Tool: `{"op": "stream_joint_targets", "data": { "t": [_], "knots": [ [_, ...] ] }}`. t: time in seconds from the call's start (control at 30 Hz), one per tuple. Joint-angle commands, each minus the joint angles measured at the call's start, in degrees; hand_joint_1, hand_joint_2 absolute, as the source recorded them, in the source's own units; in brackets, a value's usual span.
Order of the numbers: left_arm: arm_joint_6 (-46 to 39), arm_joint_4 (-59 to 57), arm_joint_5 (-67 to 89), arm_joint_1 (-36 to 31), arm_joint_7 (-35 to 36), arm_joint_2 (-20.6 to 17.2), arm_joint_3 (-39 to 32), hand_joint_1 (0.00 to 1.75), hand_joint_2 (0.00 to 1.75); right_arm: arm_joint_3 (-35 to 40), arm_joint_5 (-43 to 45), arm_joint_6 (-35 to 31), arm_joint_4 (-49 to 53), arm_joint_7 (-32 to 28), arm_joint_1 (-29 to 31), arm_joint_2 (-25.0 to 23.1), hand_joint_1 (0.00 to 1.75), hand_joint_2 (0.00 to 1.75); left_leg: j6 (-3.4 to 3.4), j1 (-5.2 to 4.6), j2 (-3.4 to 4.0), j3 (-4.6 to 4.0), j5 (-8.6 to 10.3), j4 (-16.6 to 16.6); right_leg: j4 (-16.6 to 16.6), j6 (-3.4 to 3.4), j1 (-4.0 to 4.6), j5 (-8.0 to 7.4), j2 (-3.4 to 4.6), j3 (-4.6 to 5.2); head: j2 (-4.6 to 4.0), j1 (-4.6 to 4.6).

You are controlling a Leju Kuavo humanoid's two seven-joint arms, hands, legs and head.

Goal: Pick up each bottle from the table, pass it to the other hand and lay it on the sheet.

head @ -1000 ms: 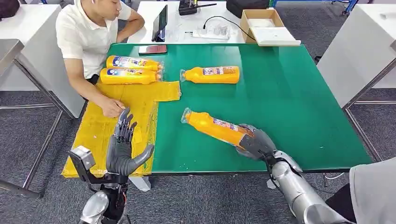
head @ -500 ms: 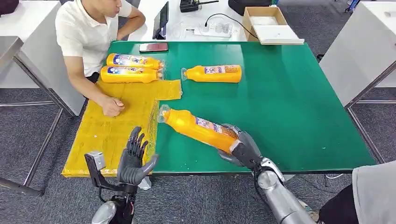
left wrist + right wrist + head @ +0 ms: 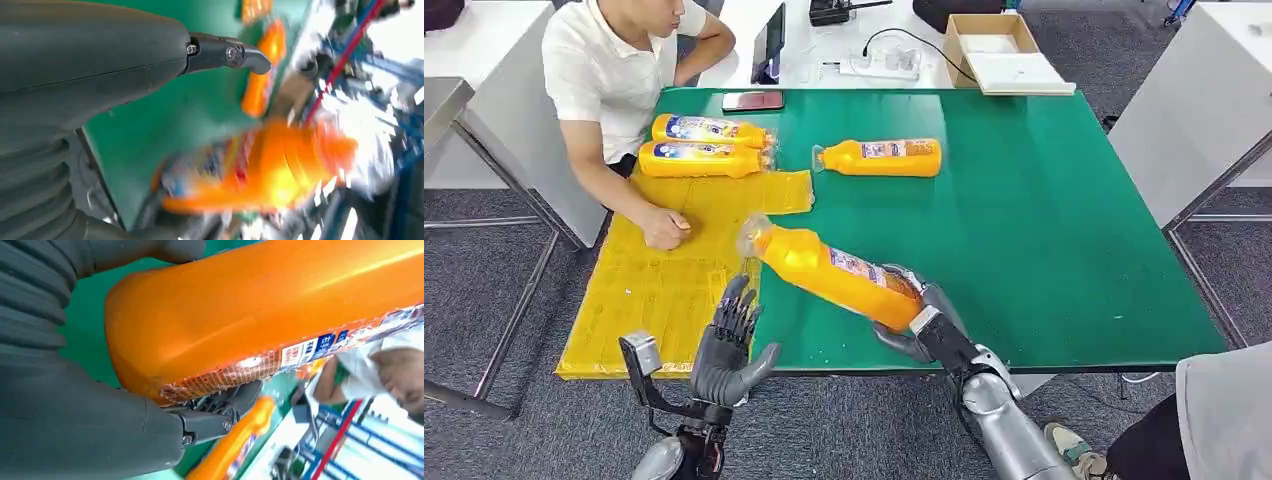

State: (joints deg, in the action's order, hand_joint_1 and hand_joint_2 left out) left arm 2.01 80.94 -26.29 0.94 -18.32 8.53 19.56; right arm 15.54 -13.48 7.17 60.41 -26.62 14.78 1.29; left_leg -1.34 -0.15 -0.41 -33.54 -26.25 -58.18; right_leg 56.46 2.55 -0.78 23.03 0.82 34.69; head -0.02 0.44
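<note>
My right hand [image 3: 921,322] grips the base of an orange bottle [image 3: 829,273] and holds it tilted above the green table [image 3: 1044,230], cap end pointing toward the yellow sheet [image 3: 659,280]. The same bottle [image 3: 270,310] fills the right wrist view, where the hand [image 3: 100,405] wraps its bottom. My left hand [image 3: 727,345] stands open at the table's front edge, just under the bottle's neck, apart from it. The left wrist view shows the held bottle [image 3: 260,170] blurred beyond the thumb [image 3: 225,52]. Two more bottles [image 3: 704,146] lie on the sheet's far end. A third bottle [image 3: 879,158] lies on the green surface.
A person in a white shirt [image 3: 609,75] sits at the table's left corner with a fist [image 3: 664,228] resting on the sheet. A phone [image 3: 752,101] lies at the far edge. A second table behind holds a cardboard box [image 3: 994,50] and a power strip [image 3: 879,65].
My right hand has lifted the bottle off the table and carried it left toward my left hand. The left hand has moved right and lower, closer to the bottle.
</note>
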Motion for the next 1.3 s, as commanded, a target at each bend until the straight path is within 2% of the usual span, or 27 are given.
{"op": "stream_joint_targets", "data": {
  "t": [0.03,0.13,0.23,0.63,0.7,0.73,0.8,0.83,1.27,1.3],
  "knots": [
    [3.13,-1.74,-3.69,-2.34,1.51,0.54,2.19,0.0,1.75,7.32,-0.19,2.43,-4.23,-2.05,0.51,-4.13,1.75,1.75,0.08,0.03,0.08,0.14,-0.03,0.05,-0.04,-0.09,0.04,0.02,0.0,-0.12,0.0,0.0],
    [3.17,-1.8,-5.36,-3.28,1.17,1.82,1.68,0.0,1.75,11.43,-0.46,3.3,-5.16,-3.98,-0.67,-7.3,1.75,1.75,0.08,0.08,0.07,0.1,-0.03,0.03,-0.06,-0.09,0.09,0.01,0.02,-0.09,0.0,0.0],
    [2.74,-0.81,-5.92,-3.69,0.79,2.21,1.64,0.0,1.75,15.21,-0.66,3.45,-6.5,-4.71,-1.35,-8.48,1.75,1.75,0.13,0.08,0.09,0.23,-0.06,0.09,-0.08,-0.14,0.1,0.04,-0.01,-0.19,0.0,0.0],
    [2.44,-2.36,-7.68,-5.57,0.79,2.72,2.0,0.0,1.75,21.27,-0.72,4.48,-8.13,-7.76,-1.38,-9.32,1.75,1.75,0.1,0.1,-0.07,0.12,-0.02,0.06,-0.06,-0.11,0.09,0.06,-0.14,-0.12,0.0,0.02],
    [1.62,-1.23,-7.62,-5.45,-1.14,3.21,1.29,0.0,1.75,22.51,-0.1,5.48,-9.4,-7.94,-1.26,-9.44,1.75,1.75,0.07,0.07,-0.05,0.02,0.0,0.03,-0.03,-0.08,0.07,0.04,-0.09,-0.01,0.0,0.0],
    [1.44,0.17,-6.62,-5.32,-2.72,3.19,1.32,1.75,1.75,22.99,0.1,5.04,-10.41,-8.0,-1.29,-9.58,1.75,1.75,0.12,0.09,-0.09,0.12,-0.03,0.05,-0.05,-0.13,0.09,0.09,-0.17,-0.13,0.0,0.02],
    [1.48,2.12,-5.55,-4.91,-3.14,2.64,1.5,1.75,1.75,22.44,1.16,4.16,-11.97,-7.71,-1.35,-9.82,1.75,1.75,0.13,0.11,-0.1,0.18,-0.05,0.06,-0.05,-0.15,0.12,0.12,-0.19,-0.19,0.0,0.0],
    [1.25,2.67,-5.18,-4.62,-3.25,2.54,1.22,1.75,1.75,22.2,1.36,3.53,-12.18,-7.06,-1.32,-9.7,1.27,1.75,0.11,0.1,-0.08,0.09,-0.04,0.03,-0.04,-0.11,0.1,0.08,-0.15,-0.09,0.0,0.02],
    [1.35,2.78,-5.3,-4.47,-3.2,2.35,1.02,1.75,1.75,22.09,1.4,3.48,-12.12,-7.01,-1.22,-9.44,1.27,1.75,0.08,0.11,-0.04,0.03,0.0,0.03,-0.06,-0.08,0.12,0.06,-0.2,-0.01,0.0,0.0],
    [0.69,2.46,-4.73,-4.42,-3.64,2.25,0.43,1.75,1.75,21.36,1.78,2.63,-11.1,-6.3,-1.55,-9.2,0.0,0.0,0.08,0.1,-0.09,0.04,0.0,0.02,-0.04,-0.09,0.1,0.08,-0.25,-0.03,0.0,0.02]
  ]
}}
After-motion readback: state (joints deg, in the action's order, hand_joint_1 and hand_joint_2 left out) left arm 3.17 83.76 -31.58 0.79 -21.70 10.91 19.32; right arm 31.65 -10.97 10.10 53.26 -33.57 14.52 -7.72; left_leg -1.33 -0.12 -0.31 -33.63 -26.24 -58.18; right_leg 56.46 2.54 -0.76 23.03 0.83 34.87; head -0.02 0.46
